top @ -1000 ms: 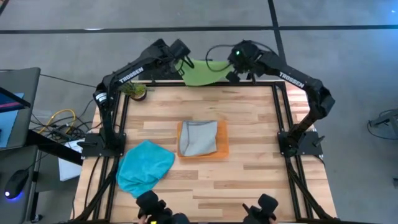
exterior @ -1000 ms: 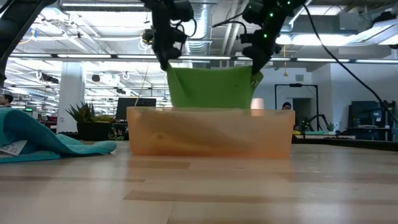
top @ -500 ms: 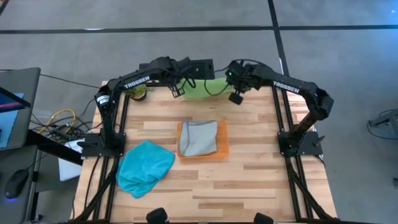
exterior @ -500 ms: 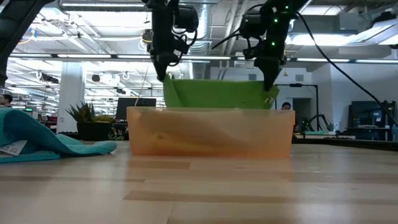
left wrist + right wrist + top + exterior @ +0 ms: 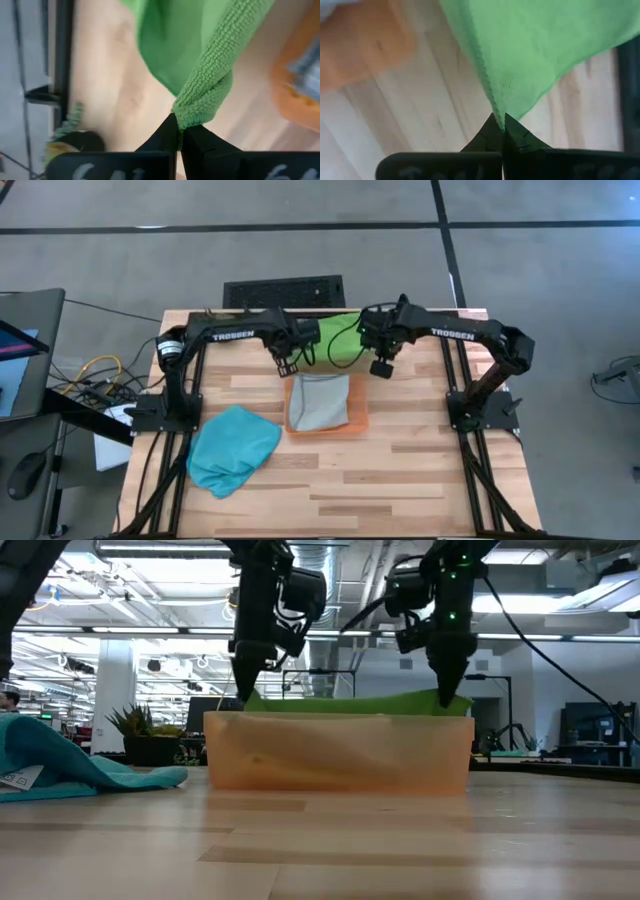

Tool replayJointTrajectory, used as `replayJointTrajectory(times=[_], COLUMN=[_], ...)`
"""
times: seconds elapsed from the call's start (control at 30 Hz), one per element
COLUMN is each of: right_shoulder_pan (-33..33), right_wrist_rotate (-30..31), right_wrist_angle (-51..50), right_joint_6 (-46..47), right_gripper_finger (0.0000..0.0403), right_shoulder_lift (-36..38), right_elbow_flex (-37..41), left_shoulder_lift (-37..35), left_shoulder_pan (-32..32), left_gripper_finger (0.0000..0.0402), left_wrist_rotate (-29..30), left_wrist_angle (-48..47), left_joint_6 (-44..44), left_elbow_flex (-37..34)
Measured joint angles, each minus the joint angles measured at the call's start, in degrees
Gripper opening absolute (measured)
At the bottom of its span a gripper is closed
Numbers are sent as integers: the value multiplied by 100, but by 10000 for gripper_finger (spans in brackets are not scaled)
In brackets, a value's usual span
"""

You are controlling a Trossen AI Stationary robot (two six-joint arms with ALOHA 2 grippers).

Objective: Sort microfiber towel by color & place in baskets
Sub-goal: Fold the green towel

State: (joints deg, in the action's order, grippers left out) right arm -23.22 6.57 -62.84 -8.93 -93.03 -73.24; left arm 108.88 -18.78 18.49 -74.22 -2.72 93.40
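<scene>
Landmark: orange tray (image 5: 357,420) at the middle of the table (image 5: 400,470).

Nearest the front edge, left of the tray: a teal towel (image 5: 233,448), crumpled in a heap on the wood, well apart from both arms. Low view shows it lying beside the tray's left end.

In the tray: a grey towel (image 5: 320,401), folded, filling most of the floor of it.

Just behind the tray: a green towel (image 5: 337,340), stretched between the two grippers, its bulk lying past the tray's far rim. In the low view it hangs about level with the top of the tray's wall.

Left gripper (image 5: 179,131): fingers pressed together, pinching a bunched corner of the green towel. It sits over the tray's far-left corner. Arm reaches in from the left side, forearm running nearly level along the back of the table, wrist turned down.

Right gripper (image 5: 498,121): fingers pressed together on the towel's opposite corner, cloth fanning out from the tips. It sits just behind the tray's far-right corner. Arm mirrors the other one, forearm stretched from the right, wrist pointing down.
</scene>
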Motion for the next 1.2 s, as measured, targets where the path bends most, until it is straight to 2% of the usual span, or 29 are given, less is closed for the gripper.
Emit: replayJointTrajectory(times=[0.23,0.47,0.6,0.73,0.9,1.2], right_shoulder_pan=[55,-327,-590,-705,-590,-65], right_wrist_rotate=[-51,39,55,61,-68,-535], right_wrist_angle=[236,830,1080,886,353,187], right_joint_6=[-2,-189,-199,-199,-200,-203], right_gripper_finger=[6,6,6,6,8,8], right_shoulder_lift=[1,1,1,1,1,1], right_elbow_flex=[409,410,410,407,407,407], left_shoulder_lift=[0,0,0,0,-2,-2], left_shoulder_pan=[119,-205,-487,-597,-440,-112], left_gripper_finger=[0,0,0,0,0,0], left_wrist_rotate=[-273,-218,-382,-721,-1395,-1623], left_wrist_angle=[552,1317,1382,1236,1239,1029], left_joint_6=[-140,-105,16,16,125,223], left_elbow_flex=[-329,-386,-386,-386,-474,-909])
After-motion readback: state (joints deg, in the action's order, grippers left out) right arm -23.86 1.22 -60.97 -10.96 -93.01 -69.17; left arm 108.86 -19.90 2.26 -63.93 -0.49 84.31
